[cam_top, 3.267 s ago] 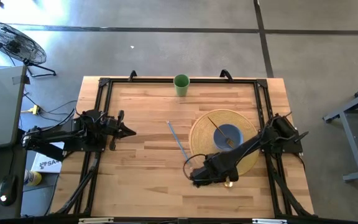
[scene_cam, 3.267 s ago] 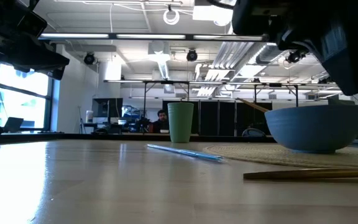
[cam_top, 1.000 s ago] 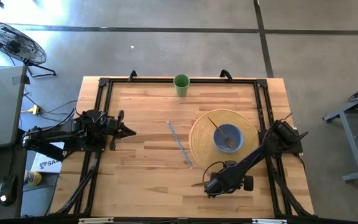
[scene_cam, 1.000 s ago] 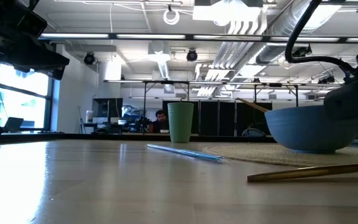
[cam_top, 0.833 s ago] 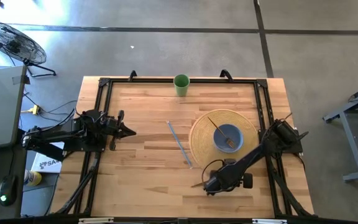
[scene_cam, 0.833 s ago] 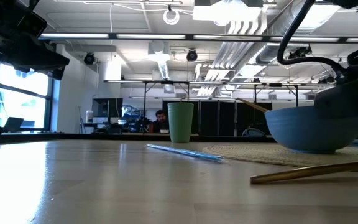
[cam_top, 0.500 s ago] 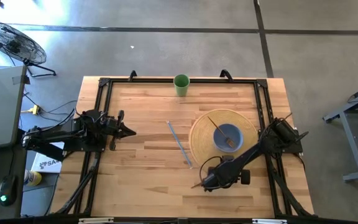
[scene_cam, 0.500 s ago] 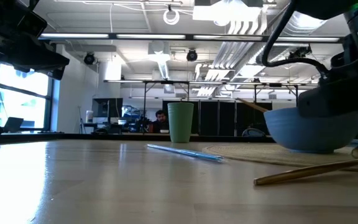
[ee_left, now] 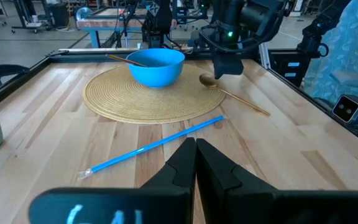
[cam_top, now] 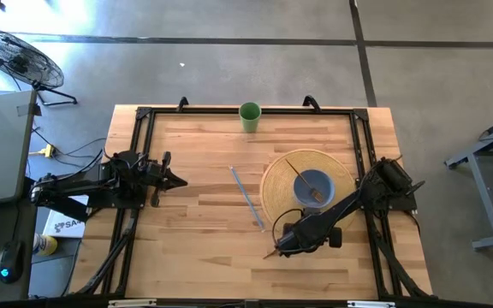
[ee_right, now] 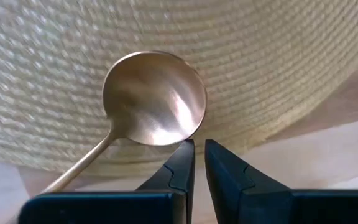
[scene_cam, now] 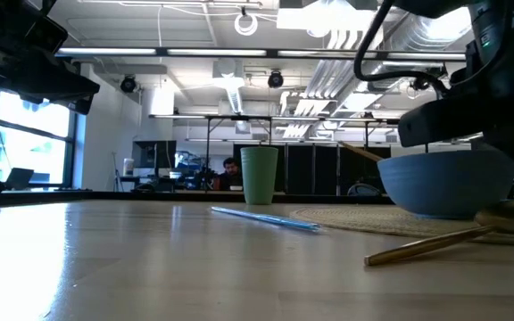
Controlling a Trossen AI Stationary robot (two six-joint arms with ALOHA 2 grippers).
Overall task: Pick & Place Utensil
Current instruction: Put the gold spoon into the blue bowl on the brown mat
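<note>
The right gripper (cam_top: pixel 286 242) has moved up-table, dragging the spoon (ee_right: pixel 146 106) bowl onto the woven mat (cam_top: pixel 281 192).

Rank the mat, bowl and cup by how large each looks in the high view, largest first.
1. Mat: by far the widest, a round woven disc.
2. Bowl: sits on the mat, covering only its middle.
3. Cup: much narrower than the bowl from above, though its height barely shows here.
</note>
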